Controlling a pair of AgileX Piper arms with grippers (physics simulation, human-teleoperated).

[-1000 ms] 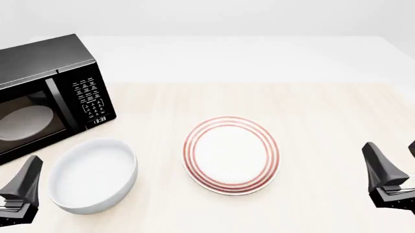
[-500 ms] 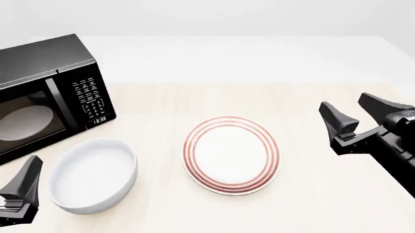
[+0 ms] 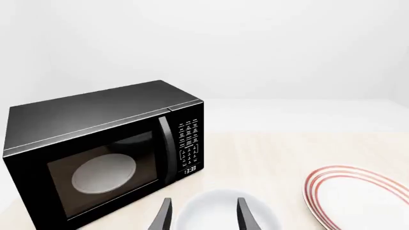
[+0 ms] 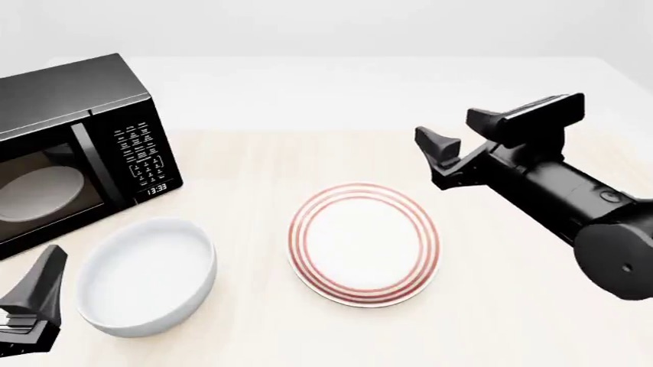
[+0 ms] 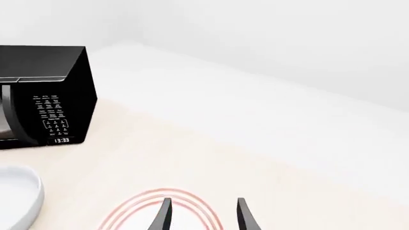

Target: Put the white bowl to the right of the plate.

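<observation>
Everything around me is lit evenly and brightly, a flat diffuse white with no single source I can pick out, and the far table (image 4: 388,84) washes out into the pale backdrop. Shadows are faint: only a soft dark rim under the plate (image 4: 365,244) and the white bowl (image 4: 146,276). All three views are sharp edge to edge, with only a dull sheen on the microwave door (image 3: 105,175).

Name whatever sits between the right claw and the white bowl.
In the front view, the plate lies between the right claw and the white bowl.
</observation>
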